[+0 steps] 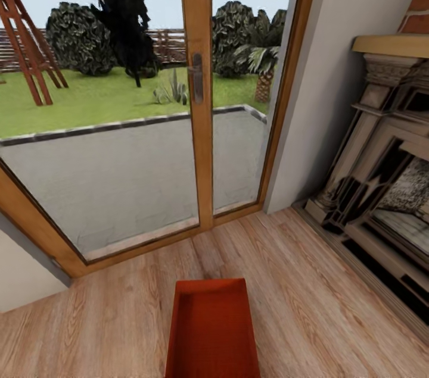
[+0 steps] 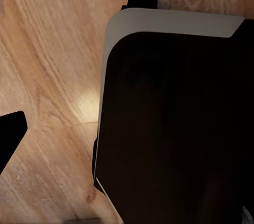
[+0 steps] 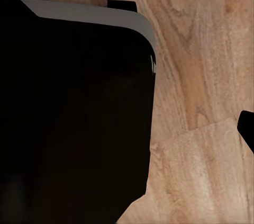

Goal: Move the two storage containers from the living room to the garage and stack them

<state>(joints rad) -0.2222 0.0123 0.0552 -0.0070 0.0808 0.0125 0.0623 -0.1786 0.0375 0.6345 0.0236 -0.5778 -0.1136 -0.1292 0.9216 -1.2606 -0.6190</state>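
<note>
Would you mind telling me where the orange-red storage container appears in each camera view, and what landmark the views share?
Head view: the storage container sits at the bottom centre, on the wood plank floor, in front of the glass door.
Left wrist view: the container is not in it.
Right wrist view: the container is not in it.
Shared landmark: the light wood plank floor, which appears in all three.

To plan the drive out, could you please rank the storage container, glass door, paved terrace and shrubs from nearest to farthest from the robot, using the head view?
1. storage container, low centre, just ahead.
2. glass door, straight ahead.
3. paved terrace, beyond the glass.
4. shrubs, behind the lawn.
</note>
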